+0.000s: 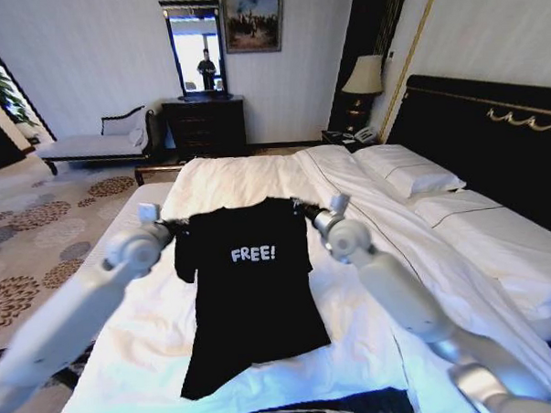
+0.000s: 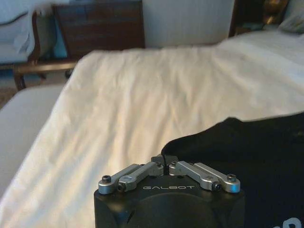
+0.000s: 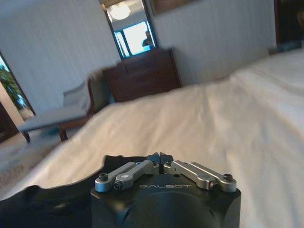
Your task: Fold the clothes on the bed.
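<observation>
The clothes, a black T-shirt (image 1: 252, 290) with white "FREE!" lettering, hang by the shoulders above the bed (image 1: 256, 175) while the hem trails on the white sheet near the foot. My left gripper (image 1: 183, 225) is shut on the shirt's left shoulder, and my right gripper (image 1: 301, 208) is shut on the other shoulder. In the left wrist view the left gripper (image 2: 164, 158) pinches black fabric (image 2: 247, 152), fingertips together. The right gripper (image 3: 160, 157) is likewise closed, with black cloth (image 3: 52, 206) hanging beside it.
White pillows (image 1: 411, 173) and the dark headboard (image 1: 492, 133) lie to the right. A dark dresser (image 1: 204, 125) with a mirror, a pale chaise bench (image 1: 99, 141) and a bedside lamp (image 1: 363, 76) stand beyond the bed. Patterned carpet (image 1: 39, 244) runs along the left.
</observation>
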Tool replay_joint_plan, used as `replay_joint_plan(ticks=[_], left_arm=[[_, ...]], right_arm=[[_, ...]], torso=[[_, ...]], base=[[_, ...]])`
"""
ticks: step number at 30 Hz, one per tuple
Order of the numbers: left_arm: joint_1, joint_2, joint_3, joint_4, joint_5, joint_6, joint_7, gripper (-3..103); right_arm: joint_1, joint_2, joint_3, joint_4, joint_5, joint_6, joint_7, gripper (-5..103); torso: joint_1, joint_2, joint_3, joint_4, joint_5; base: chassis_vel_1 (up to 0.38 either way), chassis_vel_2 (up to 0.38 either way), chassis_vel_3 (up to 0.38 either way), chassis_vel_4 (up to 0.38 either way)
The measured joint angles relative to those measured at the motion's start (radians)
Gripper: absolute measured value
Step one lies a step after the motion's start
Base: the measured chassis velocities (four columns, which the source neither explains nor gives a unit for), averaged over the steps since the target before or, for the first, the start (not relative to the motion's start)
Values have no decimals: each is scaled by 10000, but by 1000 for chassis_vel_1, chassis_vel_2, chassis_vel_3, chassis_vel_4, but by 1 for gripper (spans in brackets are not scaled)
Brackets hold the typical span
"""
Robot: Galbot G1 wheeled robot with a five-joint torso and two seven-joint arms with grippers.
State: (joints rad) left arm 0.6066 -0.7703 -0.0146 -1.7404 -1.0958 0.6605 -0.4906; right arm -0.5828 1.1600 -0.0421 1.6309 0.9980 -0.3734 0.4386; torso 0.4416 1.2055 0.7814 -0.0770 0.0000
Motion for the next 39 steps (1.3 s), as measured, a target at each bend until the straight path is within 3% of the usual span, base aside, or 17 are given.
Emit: replay_joint_plan(ticks=[6,11,15,19,20,24,25,27,33,36,39], left_arm=[[179,-1202,569,1376,1002,-374,228,0],[89,-1816,694,2170,1487,-621,379,0],[-511,-2612,736,3516,2042,-1049,514,0],[-1882,-3463,888,5629,2379,-1570,574,0],[-1882,-3463,888,5629,2379,-1570,574,0],[-3388,-4438,945,7861,2757,-1869,944,0],[-3388,-4438,945,7861,2757,-1869,944,0],[-4424,-5358,749,9657,3240,-2088,1269,0],[-4794,-5655,699,10109,3305,-2207,1431,0],[-5177,-6136,435,10929,3671,-2527,1586,0],[-5468,-6407,299,11463,3992,-2724,1705,0]], right_arm=[[-624,1194,122,-1640,-1284,677,-527,0],[-528,1464,166,-2480,-1658,1064,-736,0],[-1,1719,157,-3490,-1799,1136,-628,0],[1082,2276,49,-5690,-2374,1394,-610,0],[1082,2276,49,-5690,-2374,1394,-610,0],[2775,3022,154,-8418,-3062,2203,-1750,0],[2775,3022,154,-8418,-3062,2203,-1750,0],[3691,3436,458,-9199,-2667,1981,-2204,0],[4113,3776,772,-9998,-3539,2543,-2379,0],[4558,4128,1360,-11108,-4368,3565,-2812,0],[4762,4265,1627,-11596,-4547,3919,-2993,0]], torso=[[-6,2,-2,0,-1],[-6,2,-1,0,1],[-5,3,-2,-1,0],[-5,3,-1,-1,-2],[-5,3,-1,-1,-2],[0,2,0,-1,-2],[0,2,0,-1,-2],[0,2,-1,-1,0],[-4,4,-2,1,3],[-3,4,-2,1,-2],[-2,3,-1,-1,2]], base=[[0,0,0,0],[0,0,0,0],[0,0,0,0],[0,0,0,0],[0,0,0,0],[0,0,0,0],[0,0,0,0],[0,0,0,0],[0,0,0,0],[0,0,0,0],[0,0,0,0]])
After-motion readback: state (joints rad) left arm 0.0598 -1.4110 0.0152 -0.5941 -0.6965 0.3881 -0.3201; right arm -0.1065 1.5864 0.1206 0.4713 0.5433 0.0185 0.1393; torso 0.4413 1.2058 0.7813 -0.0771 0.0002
